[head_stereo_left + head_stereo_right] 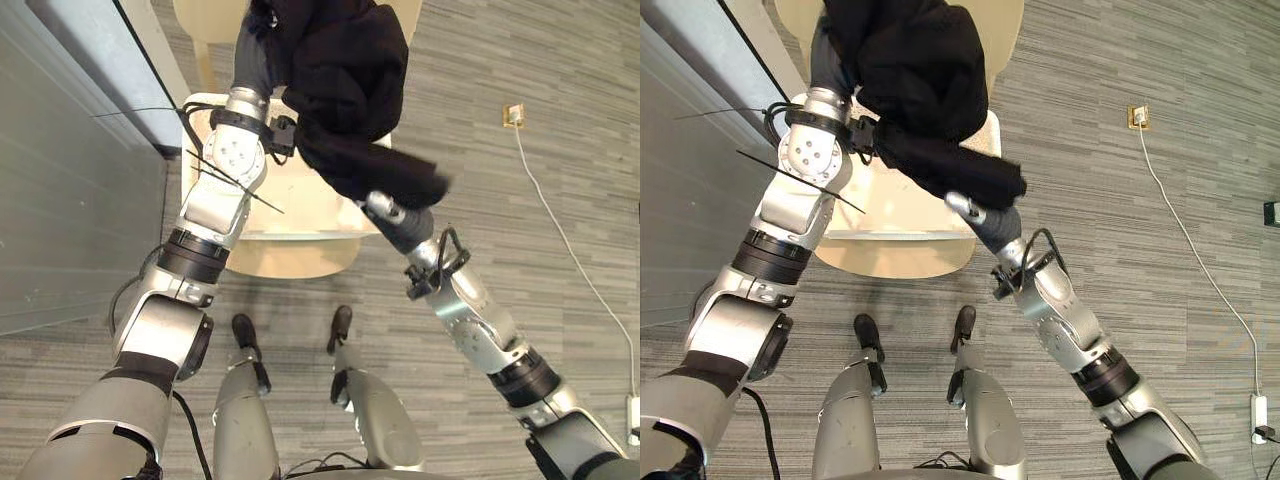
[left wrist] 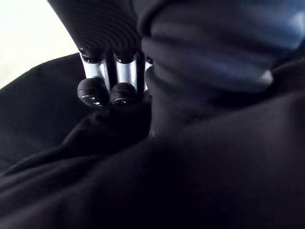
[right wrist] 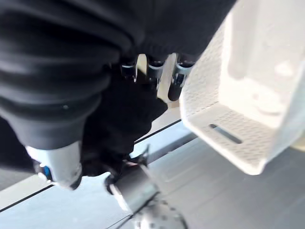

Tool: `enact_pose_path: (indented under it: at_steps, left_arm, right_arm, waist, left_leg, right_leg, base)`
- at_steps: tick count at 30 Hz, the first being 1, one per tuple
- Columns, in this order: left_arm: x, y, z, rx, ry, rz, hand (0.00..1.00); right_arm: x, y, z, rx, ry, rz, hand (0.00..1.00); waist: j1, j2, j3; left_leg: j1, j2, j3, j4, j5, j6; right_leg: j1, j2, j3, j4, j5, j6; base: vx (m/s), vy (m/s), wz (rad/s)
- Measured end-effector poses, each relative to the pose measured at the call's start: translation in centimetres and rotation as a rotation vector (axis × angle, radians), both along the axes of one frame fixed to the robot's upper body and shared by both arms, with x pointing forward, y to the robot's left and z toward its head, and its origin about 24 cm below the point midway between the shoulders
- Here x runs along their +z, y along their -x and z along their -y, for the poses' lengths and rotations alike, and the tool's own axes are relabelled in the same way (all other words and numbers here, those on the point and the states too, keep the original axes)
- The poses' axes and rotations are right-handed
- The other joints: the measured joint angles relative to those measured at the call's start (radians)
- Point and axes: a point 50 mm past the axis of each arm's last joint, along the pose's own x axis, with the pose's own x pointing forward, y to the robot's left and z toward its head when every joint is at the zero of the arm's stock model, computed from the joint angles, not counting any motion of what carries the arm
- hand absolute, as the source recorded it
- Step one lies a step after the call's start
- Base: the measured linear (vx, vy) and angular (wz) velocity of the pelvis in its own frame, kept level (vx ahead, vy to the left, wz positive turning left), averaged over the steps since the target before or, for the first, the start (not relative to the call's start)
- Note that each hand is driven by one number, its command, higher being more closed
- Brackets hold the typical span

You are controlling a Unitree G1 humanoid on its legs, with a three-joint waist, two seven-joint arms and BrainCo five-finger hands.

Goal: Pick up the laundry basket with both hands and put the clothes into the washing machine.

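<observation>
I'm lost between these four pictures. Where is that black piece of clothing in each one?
Left eye view: black garment at top centre, raised above the cream basket.
Right eye view: at the top, left of centre, over the same basket.
Left wrist view: dark cloth just past the left hand.
Right wrist view: bunched in the right hand, basket beside it.
Shared landmark: the cream basket.

The clothes (image 1: 340, 90) hang above the laundry basket (image 1: 300, 200), floor socket (image 1: 514, 115) to the right.
</observation>
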Motion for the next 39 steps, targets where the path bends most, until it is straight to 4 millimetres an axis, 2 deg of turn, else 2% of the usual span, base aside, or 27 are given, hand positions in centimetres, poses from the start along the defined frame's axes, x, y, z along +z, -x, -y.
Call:
enact_pose_path:
  at_steps: [3, 5, 8, 12, 16, 21, 24, 28, 33, 36, 39]
  left_arm:
    - [-1.1, -0.2, -1.1, 0.024, 0.024, -0.032, 1.0]
    - [-2.1, -0.3, -1.7, 0.038, 0.033, -0.061, 1.0]
    - [-4.8, -0.4, -2.7, 0.066, 0.037, -0.135, 1.0]
    - [-7.6, -0.3, -3.4, 0.072, 0.024, -0.216, 1.0]
    - [-8.9, -0.2, -4.1, 0.089, 0.055, -0.248, 1.0]
    - [-11.2, 0.4, -4.2, 0.089, 0.081, -0.307, 1.0]
    - [-11.8, 0.8, -3.7, 0.065, 0.089, -0.316, 1.0]
    - [-11.7, 1.3, -3.1, 0.036, 0.135, -0.297, 1.0]
    - [-11.9, 2.9, -3.5, 0.044, 0.291, -0.26, 1.0]
    - [-11.7, 4.1, -3.9, 0.04, 0.373, -0.219, 1.0]
    - [-11.4, 5.4, -5.0, 0.054, 0.443, -0.174, 1.0]
  right_arm:
    - [-1.4, 0.5, 1.3, -0.014, 0.074, -0.038, 0.0]
    - [-1.5, 0.5, 1.9, -0.027, 0.074, -0.038, 0.0]
    - [-1.6, 0.6, 2.9, -0.072, 0.083, -0.028, 0.0]
    - [-2.2, 0.9, 3.5, -0.079, 0.082, -0.047, 0.0]
    - [-2.7, 1.0, 3.8, -0.093, 0.082, -0.066, 0.0]
    - [-3.7, 0.8, 4.4, -0.143, 0.057, -0.116, 0.0]
    - [-4.1, 0.2, 5.0, -0.233, -0.012, -0.148, 0.0]
    - [-3.5, -0.8, 6.2, -0.424, -0.169, -0.144, 0.0]
    - [-4.0, -0.9, 6.0, -0.577, -0.276, -0.172, 0.0]
    - [-5.0, -1.1, 5.8, -0.635, -0.304, -0.222, 0.0]
    - [-7.3, -1.3, 6.2, -0.715, -0.319, -0.332, 0.0]
  waist:
    - [-0.003, -0.001, -0.006]
    - [-0.006, 0.0, -0.03]
    - [-0.003, 0.001, -0.068]
    - [-0.002, 0.005, -0.133]
    - [0.0, 0.01, -0.163]
    - [-0.003, 0.036, -0.21]
    - [-0.003, 0.045, -0.219]
    - [-0.004, 0.051, -0.228]
    - [-0.005, 0.091, -0.26]
    - [0.002, 0.109, -0.28]
    - [0.013, 0.121, -0.297]
  left_leg:
    - [0.042, -0.007, 0.004, -0.015, 0.0, 0.0]
    - [0.046, -0.01, 0.004, -0.022, 0.0, 0.0]
    - [0.082, -0.014, 0.009, -0.035, -0.001, -0.001]
    - [0.112, -0.021, 0.018, -0.052, -0.001, -0.001]
    - [0.141, -0.032, 0.032, -0.067, -0.002, -0.002]
    - [0.158, -0.041, 0.042, -0.097, 0.001, -0.013]
    - [0.17, -0.045, 0.046, -0.118, 0.011, -0.014]
    - [0.182, -0.048, 0.045, -0.133, 0.021, -0.008]
    - [0.23, -0.053, 0.023, -0.16, 0.021, -0.009]
    - [0.257, -0.063, 0.006, -0.197, 0.032, -0.012]
    - [0.268, -0.07, -0.021, -0.243, 0.054, -0.023]
  right_leg:
    - [0.035, -0.005, 0.0, 0.0, -0.01, 0.013]
    - [0.036, -0.007, 0.0, 0.0, -0.01, 0.014]
    - [0.066, -0.009, 0.0, 0.0, -0.014, 0.019]
    - [0.084, -0.012, 0.005, 0.0, -0.021, 0.025]
    - [0.1, -0.02, 0.024, 0.0, -0.034, 0.023]
    - [0.099, -0.027, 0.028, 0.0, -0.054, 0.018]
    - [0.1, -0.028, 0.029, 0.0, -0.052, 0.016]
    - [0.105, -0.026, 0.024, 0.0, -0.048, 0.013]
    - [0.154, -0.021, -0.019, 0.0, -0.05, 0.013]
    - [0.177, -0.022, -0.032, 0.0, -0.068, 0.017]
    - [0.187, -0.023, -0.061, 0.0, -0.086, 0.017]
  base:
    - [0.07, 0.019, 0.01]
    - [0.04, 0.017, 0.04]
    - [0.05, 0.022, 0.01]
    - [0.03, 0.017, -0.02]
    - [0.01, 0.02, -0.04]
    - [0.02, 0.015, -0.03]
    - [0.05, 0.021, -0.03]
    - [0.07, 0.018, 0.0]
    - [0.08, 0.027, 0.11]
    - [0.04, 0.03, 0.21]
    - [0.02, 0.016, 0.31]
